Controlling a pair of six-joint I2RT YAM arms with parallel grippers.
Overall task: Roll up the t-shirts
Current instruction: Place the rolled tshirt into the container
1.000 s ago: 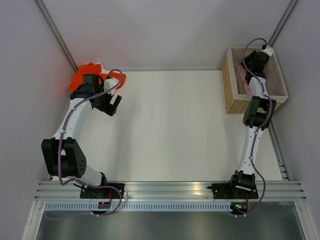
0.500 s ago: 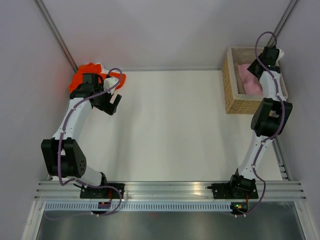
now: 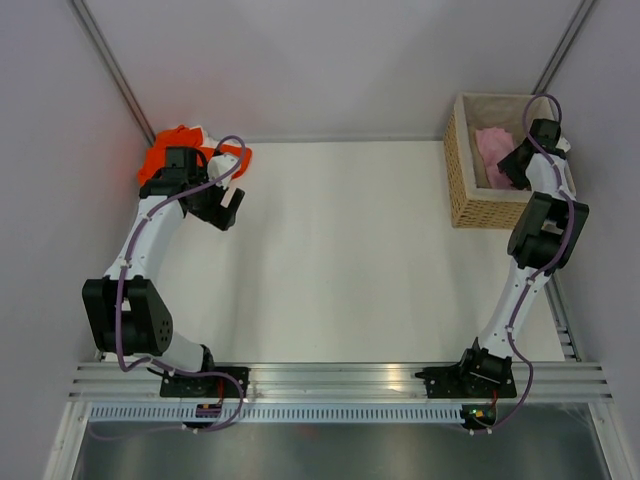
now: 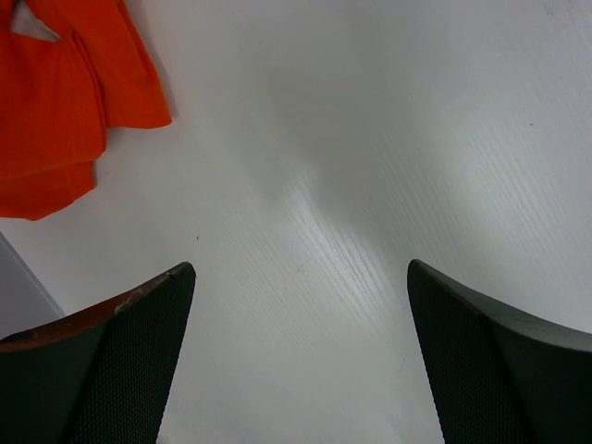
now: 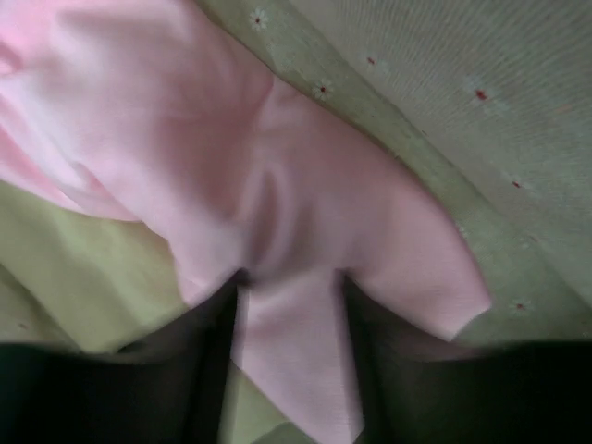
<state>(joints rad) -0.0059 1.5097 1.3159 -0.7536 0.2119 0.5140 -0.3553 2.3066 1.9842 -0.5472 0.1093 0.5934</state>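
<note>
The left gripper (image 3: 228, 205) hangs over the left part of the white table (image 3: 340, 250) with its jaws spread wide and nothing between them. In the left wrist view its two dark fingers (image 4: 102, 361) frame bare tabletop (image 4: 370, 139). Just beyond it, in the far left corner against the wall, lies the orange t-shirt (image 3: 170, 150) in a crumpled heap. The left arm partly covers it from above. A sleeve and a folded edge of that shirt (image 4: 55, 92) show at the upper left of the wrist view, apart from the fingers.

On the right side, the right gripper (image 3: 512, 170) reaches down into the wicker basket (image 3: 462, 185), which stands at the far right corner of the table. The pink t-shirt (image 3: 493, 148) lies inside the basket, bunched on the pale flowered lining (image 5: 462, 92). In the right wrist view a fold of the pink cloth (image 5: 185, 120) runs between the two dark fingers (image 5: 213, 342), which stand a little apart on either side of it. That picture is blurred, so I cannot tell whether the pads are pinching the cloth or merely straddling it.
</note>
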